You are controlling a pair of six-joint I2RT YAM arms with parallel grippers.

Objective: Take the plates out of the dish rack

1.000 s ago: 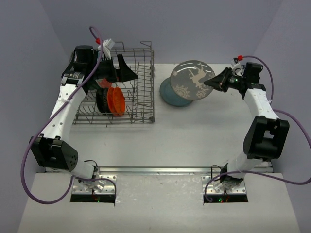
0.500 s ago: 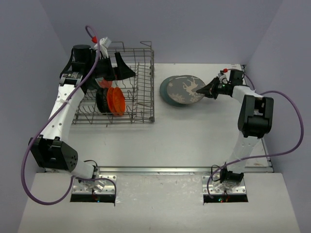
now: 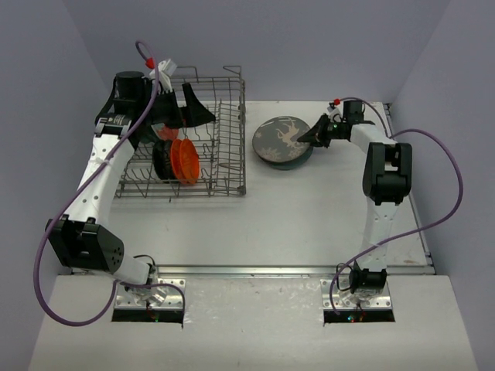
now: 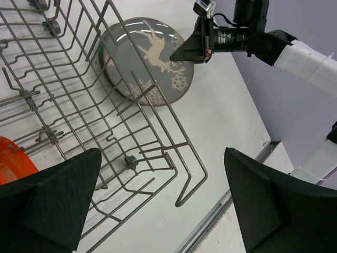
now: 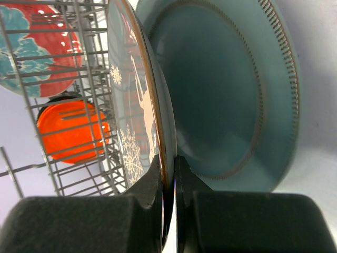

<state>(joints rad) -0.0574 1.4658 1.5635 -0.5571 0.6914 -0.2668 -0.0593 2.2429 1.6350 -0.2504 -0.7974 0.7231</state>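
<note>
Plates: at least six show; two are out on the table [image 3: 309,216], at least four stand in the dish rack [image 3: 229,154].
Deer plate [image 3: 280,139]: grey with a pale stag and snowflakes, on the table just right of the rack's right wall, on top of another plate.
Grey-blue plate [image 5: 226,95]: under the deer plate. In the right wrist view its inner face shows beside the deer plate's edge, so the two sit at an angle to each other.
Right gripper [image 3: 315,136]: at the deer plate's right rim, fingers [image 5: 152,211] pinched narrow with the rim clamped between them.
Two orange plates: on edge among the tines in the near left part of the rack.
Black plate [image 3: 162,158]: on edge just left of the orange plates, touching or nearly so.
Red plate [image 5: 31,47]: red with a teal flower centre, seen through the rack wires beyond the orange plates; its slot cannot be told.
Left gripper [image 4: 163,158]: above the far middle of the rack, fingers spread wide with nothing between them, wires and bare table under it. The orange plates lie to its near left, the deer plate to its right past the rack wall.
Gap: the left gripper is apart from every plate.
</note>
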